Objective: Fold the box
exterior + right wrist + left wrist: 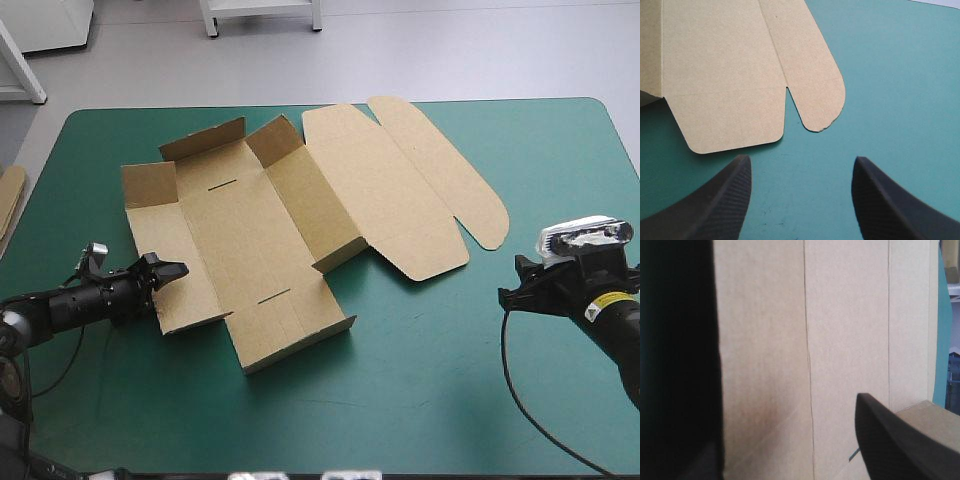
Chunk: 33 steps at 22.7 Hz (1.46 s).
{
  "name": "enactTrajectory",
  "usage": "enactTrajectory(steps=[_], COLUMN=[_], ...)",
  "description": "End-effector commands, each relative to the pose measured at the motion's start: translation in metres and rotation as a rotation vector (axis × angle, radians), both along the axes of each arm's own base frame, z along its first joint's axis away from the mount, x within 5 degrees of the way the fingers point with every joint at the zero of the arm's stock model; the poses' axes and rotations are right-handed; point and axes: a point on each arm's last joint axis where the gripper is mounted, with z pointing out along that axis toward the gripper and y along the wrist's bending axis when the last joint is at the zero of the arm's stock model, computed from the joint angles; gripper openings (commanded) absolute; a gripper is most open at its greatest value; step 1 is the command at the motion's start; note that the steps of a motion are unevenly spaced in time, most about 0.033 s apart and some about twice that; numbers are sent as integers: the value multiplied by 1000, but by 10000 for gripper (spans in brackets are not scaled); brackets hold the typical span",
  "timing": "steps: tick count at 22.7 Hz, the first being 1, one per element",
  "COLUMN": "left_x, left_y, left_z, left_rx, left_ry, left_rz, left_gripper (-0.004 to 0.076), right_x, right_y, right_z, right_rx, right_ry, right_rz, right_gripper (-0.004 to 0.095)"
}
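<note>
The brown box (250, 240) lies opened out left of the table's middle, its short walls partly raised at the far side and along the middle. Its lid (390, 190) lies flat, with a rounded tab (450, 170) pointing to the far right. My left gripper (172, 270) is at the box's near-left panel, low over the table. In the left wrist view that gripper (790, 410) is open, and the board (840, 315) fills the space between and ahead of its fingers. My right gripper (512, 283) stands open over bare cover, apart from the lid (725, 75) and its tab (815, 90) ahead.
An edge of more brown board (8, 200) shows at the table's left edge. Bare teal-green cover (450, 380) spreads across the near right part of the table, between the box and my right arm.
</note>
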Motion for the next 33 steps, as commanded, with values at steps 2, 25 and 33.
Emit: enactTrajectory(steps=[2, 25, 33], left_x=[4, 68, 122], left_y=[-7, -33, -87], left_z=[5, 95, 147], left_rx=[35, 518, 925], left_ry=[-75, -440, -621], left_rz=[-60, -732, -1081], left_gripper=[349, -8, -8], right_x=[2, 2, 2], right_y=[1, 1, 1], right_z=[18, 18, 17], right_rx=[30, 31, 31], right_ry=[-104, -104, -90], right_rz=[3, 5, 5], right_gripper=[554, 554, 554])
